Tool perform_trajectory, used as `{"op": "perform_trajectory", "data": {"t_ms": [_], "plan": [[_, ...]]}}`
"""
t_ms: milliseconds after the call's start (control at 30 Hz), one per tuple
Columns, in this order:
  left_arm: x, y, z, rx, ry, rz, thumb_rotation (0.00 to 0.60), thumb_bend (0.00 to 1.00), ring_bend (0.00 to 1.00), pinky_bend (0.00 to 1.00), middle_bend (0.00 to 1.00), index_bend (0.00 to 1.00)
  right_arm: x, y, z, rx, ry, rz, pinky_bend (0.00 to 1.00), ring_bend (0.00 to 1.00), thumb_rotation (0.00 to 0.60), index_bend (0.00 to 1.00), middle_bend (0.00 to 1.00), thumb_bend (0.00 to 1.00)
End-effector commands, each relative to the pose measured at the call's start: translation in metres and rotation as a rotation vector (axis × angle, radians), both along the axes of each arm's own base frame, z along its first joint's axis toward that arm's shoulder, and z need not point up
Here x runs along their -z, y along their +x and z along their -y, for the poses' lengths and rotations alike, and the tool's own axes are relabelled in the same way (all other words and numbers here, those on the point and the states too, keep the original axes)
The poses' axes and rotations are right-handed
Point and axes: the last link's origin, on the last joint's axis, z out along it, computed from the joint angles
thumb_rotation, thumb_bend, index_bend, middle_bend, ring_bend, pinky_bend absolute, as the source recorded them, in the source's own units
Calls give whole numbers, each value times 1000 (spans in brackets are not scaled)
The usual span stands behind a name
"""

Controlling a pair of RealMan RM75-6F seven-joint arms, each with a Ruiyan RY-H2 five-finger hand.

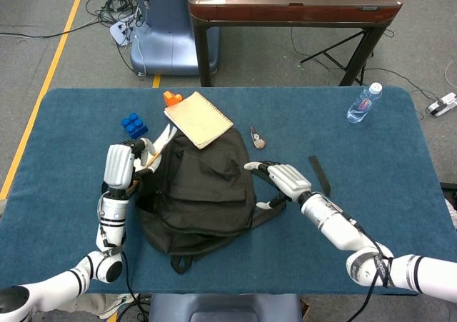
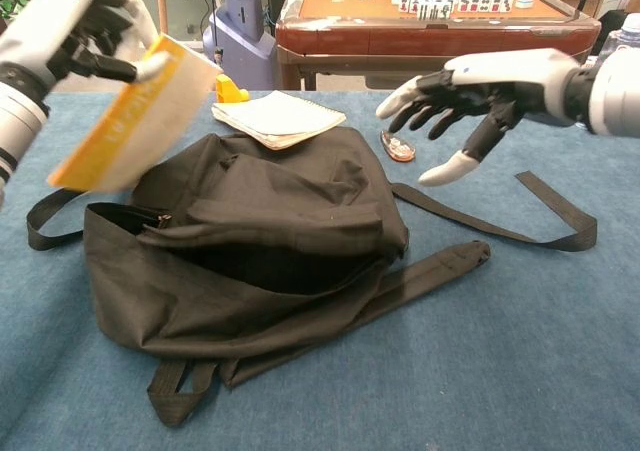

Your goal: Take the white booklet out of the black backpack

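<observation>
The black backpack (image 1: 200, 193) lies slumped on the blue table with its top flap down over the opening (image 2: 250, 241). At its left edge my left hand (image 1: 121, 166) grips the white booklet (image 2: 130, 121), which has a yellow band. The booklet is tilted, outside the bag and blurred in the chest view; in the head view only its thin edge (image 1: 161, 142) shows. My right hand (image 1: 282, 179) hovers just right of the backpack with its fingers spread and nothing in them (image 2: 470, 91).
A tan spiral notebook (image 1: 198, 118) rests on the backpack's far edge. Blue bricks (image 1: 133, 125), an orange piece (image 1: 170, 97), a small brown object (image 1: 257, 138) and a water bottle (image 1: 364, 102) lie beyond. A loose strap (image 1: 319, 175) trails right.
</observation>
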Motion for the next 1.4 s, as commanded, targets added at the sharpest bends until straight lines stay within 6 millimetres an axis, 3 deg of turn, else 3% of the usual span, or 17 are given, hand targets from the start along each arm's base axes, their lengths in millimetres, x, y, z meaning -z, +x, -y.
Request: {"op": "perform_trajectory", "data": {"t_ms": [33, 167, 267, 433, 500, 567, 667, 833, 900, 933, 967, 1033, 1200, 1333, 1400], "plan": [[12, 6, 6, 22, -39, -21, 600, 579, 689, 659, 833, 788, -14, -9, 3, 30, -23, -1, 143, 122, 600, 152, 180, 45], [26, 13, 16, 23, -135, -40, 600, 576, 684, 659, 829, 780, -25, -18, 6, 47, -53, -20, 144, 121, 600, 152, 180, 45], [33, 17, 26, 21, -229, -56, 600, 544, 672, 659, 797, 715, -33, -25, 9, 59, -79, -39, 144, 122, 600, 152, 180, 45], [30, 23, 36, -16, -369, -65, 600, 305, 571, 658, 639, 510, -41, -38, 12, 88, -117, -62, 144, 122, 600, 152, 180, 45], [25, 24, 37, -35, -410, -54, 595, 260, 527, 641, 581, 442, -43, -43, 13, 101, -123, -71, 143, 122, 600, 152, 180, 45], [20, 23, 38, -51, -432, -47, 533, 231, 481, 598, 522, 379, -43, -47, 13, 109, -128, -79, 143, 122, 600, 152, 180, 44], [11, 19, 37, -72, -445, -51, 393, 210, 436, 528, 471, 330, -45, -53, 13, 119, -135, -89, 143, 121, 600, 152, 180, 45], [-5, 5, 35, -117, -435, -66, 365, 204, 383, 456, 423, 286, -50, -62, 11, 134, -144, -102, 144, 121, 600, 152, 180, 46], [-13, -4, 33, -138, -404, -76, 395, 204, 383, 455, 422, 286, -52, -66, 8, 133, -151, -113, 143, 121, 600, 152, 180, 62], [-16, -9, 32, -148, -389, -83, 435, 204, 383, 455, 422, 287, -54, -68, 7, 130, -155, -121, 143, 121, 600, 152, 180, 77], [-21, -15, 31, -160, -369, -95, 513, 204, 383, 455, 422, 289, -56, -72, 5, 128, -161, -131, 143, 121, 600, 152, 182, 103], [-28, -26, 31, -184, -342, -114, 590, 204, 383, 455, 422, 299, -59, -78, 1, 131, -168, -142, 142, 121, 600, 152, 188, 153], [-53, -61, 37, -278, -263, -191, 600, 241, 384, 455, 422, 333, -70, -98, -14, 137, -220, -156, 146, 122, 600, 152, 229, 322], [-66, -81, 46, -334, -224, -260, 600, 267, 384, 455, 422, 354, -78, -111, -27, 126, -269, -164, 149, 144, 600, 190, 275, 335], [-77, -98, 58, -389, -207, -316, 600, 267, 384, 455, 422, 362, -85, -124, -43, 109, -323, -187, 154, 164, 600, 222, 295, 335]]}}
